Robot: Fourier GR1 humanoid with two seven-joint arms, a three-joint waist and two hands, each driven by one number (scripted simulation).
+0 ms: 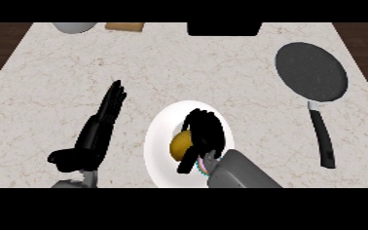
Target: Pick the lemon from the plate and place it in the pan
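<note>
A yellow lemon (180,144) lies on the white plate (159,131) near the counter's front middle. My right hand (202,132) comes in from the lower edge and sits over the plate, its fingers curled round the lemon's right side and partly hiding it. The dark pan (311,71) rests at the right of the counter, its black handle (322,137) pointing toward the front edge. My left hand (99,124) shows at the lower left, open and still with fingers straight and pointing away.
Along the counter's back edge are a grey bowl (73,27), a tan board (125,26) and a black object (225,28). Dark wood floor shows beyond both side edges of the marble counter (215,63).
</note>
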